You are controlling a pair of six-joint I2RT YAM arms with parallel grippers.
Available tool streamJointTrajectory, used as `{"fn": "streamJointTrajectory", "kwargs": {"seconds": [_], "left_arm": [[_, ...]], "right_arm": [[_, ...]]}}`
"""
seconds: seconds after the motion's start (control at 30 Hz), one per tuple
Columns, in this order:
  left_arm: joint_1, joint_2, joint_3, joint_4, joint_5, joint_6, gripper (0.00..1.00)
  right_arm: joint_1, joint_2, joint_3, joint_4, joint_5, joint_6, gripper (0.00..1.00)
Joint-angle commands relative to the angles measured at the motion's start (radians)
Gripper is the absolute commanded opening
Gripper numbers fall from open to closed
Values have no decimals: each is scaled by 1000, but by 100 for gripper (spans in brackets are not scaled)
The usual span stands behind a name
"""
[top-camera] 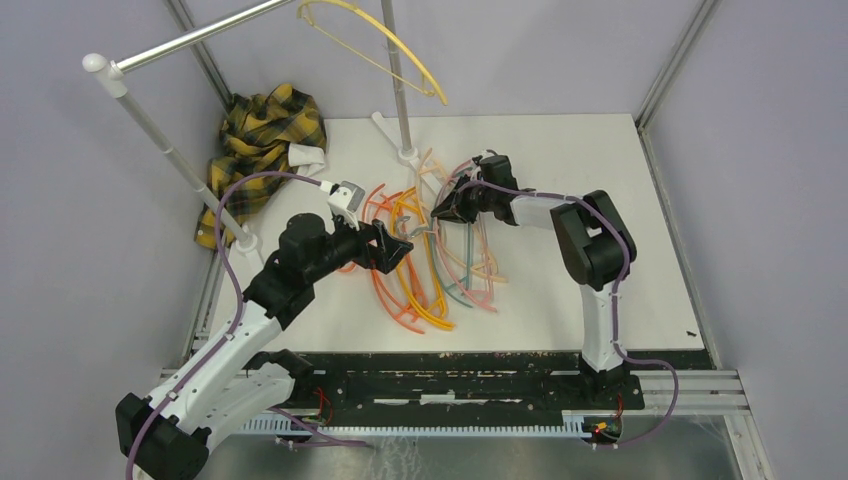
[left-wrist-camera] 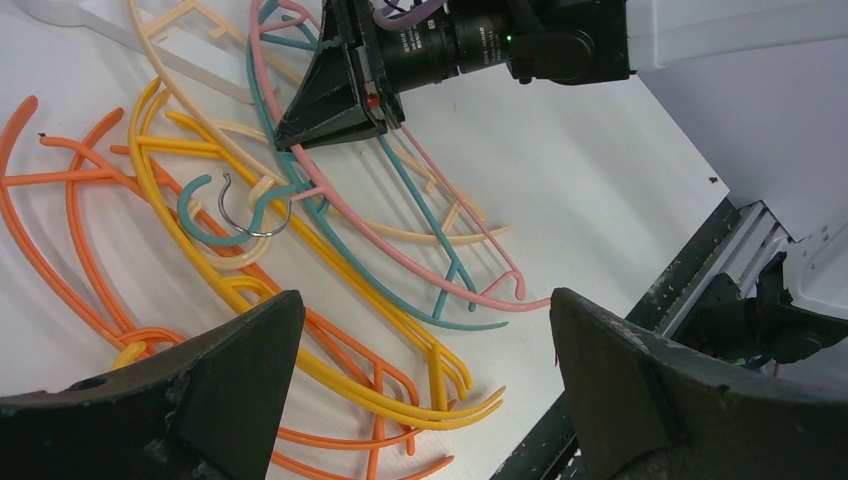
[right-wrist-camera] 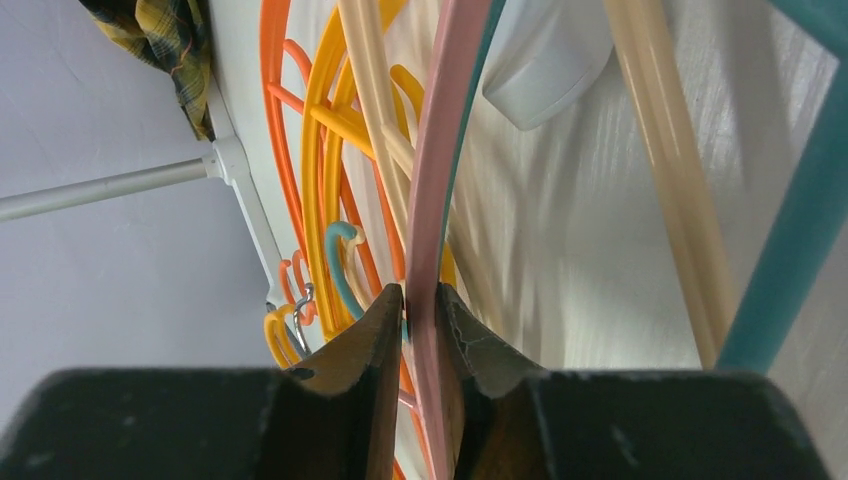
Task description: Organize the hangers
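Looking down from the overhead view, I judged the job barely begun. One thin yellow plastic hanger (top-camera: 385,35) appeared to hang from the silver rack rail (top-camera: 200,38). The rest of the thin plastic hangers (top-camera: 430,270), in orange, yellow, pink, teal and peach, lay in an overlapping pile on the white surface (top-camera: 600,200), near the foot of the rack's upright pole.

The right end effector (top-camera: 450,203) was closed on the curved arm of a pink plastic hanger (right-wrist-camera: 428,180). Its wrist view showed the two fingers pinching that strip from either side, close to the surface. The left end effector (left-wrist-camera: 425,320) hovered over the orange and yellow side of the pile, jaws spread wide and nothing between them.

I took the step in hand to be drawing the pink hanger out of the heap so it could go up on the rail. The pink arm lay across teal and peach neighbours. Nearby, a teal hook (left-wrist-camera: 200,215) sat looped with a thin metal wire hook (left-wrist-camera: 255,215), so I expected the pile to drag along if I lifted quickly. The next move called for a slow, straight lift, watching for anything that came up with it. The free left end effector could press the others down if they snagged. Because the grip was on the arm and not the hook, the wrist would have to turn the hanger before its hook could reach the rail.
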State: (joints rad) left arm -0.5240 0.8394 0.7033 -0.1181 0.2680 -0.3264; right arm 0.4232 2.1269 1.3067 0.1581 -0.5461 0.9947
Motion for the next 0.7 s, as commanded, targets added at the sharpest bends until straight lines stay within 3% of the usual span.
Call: {"fn": "streamJointTrajectory", "kwargs": {"seconds": [0.0, 0.23, 0.67], "left_arm": [[-2, -9, 14, 38, 2, -36, 99], [-2, -13, 16, 38, 6, -36, 99], [-15, 39, -25, 166, 66, -57, 100]], "right_arm": [[-3, -89, 8, 13, -9, -46, 22], [-4, -185, -22, 23, 9, -39, 1], [-7, -399, -111, 277, 89, 226, 1]]}}
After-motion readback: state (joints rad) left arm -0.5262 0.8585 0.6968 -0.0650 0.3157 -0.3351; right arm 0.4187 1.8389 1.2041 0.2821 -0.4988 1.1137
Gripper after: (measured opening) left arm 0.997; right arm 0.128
